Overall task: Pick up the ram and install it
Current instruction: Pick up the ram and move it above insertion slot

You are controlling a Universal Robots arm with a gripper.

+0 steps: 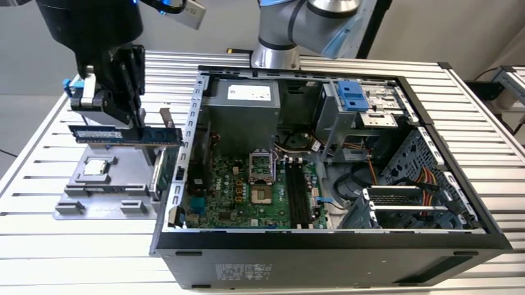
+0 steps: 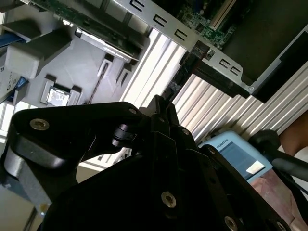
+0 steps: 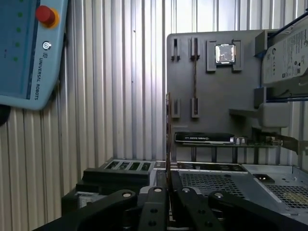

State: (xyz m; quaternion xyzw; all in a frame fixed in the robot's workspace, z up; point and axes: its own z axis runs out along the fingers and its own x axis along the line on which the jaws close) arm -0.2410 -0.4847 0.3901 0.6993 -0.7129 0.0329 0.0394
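from the exterior view, the claw hangs over the bench on that view's left, pressed together on the ram. it pinches the dark-blue stick near its middle, so the stick lies level and lengthwise in the air. the ram is above the grey holder, where a processor chip sits, and just outside the wall of the open computer case. a green card stands on edge between holder and case, and the motherboard lies bare inside the case. in the second wrist view, the black claw narrows to a closed tip over the ribbed bench. the grey holder and its chip are beyond it, the case rim runs across, and a blue teach pendant lies off to one side. in the first wrist view, the claw grips the ram edge-on, so the stick shows as a thin strip rising from between the fingers. behind it are the grey holder with the chip, a hard drive and the green card. the case is close by the claw, and the pendant with its red button rests on the bench.
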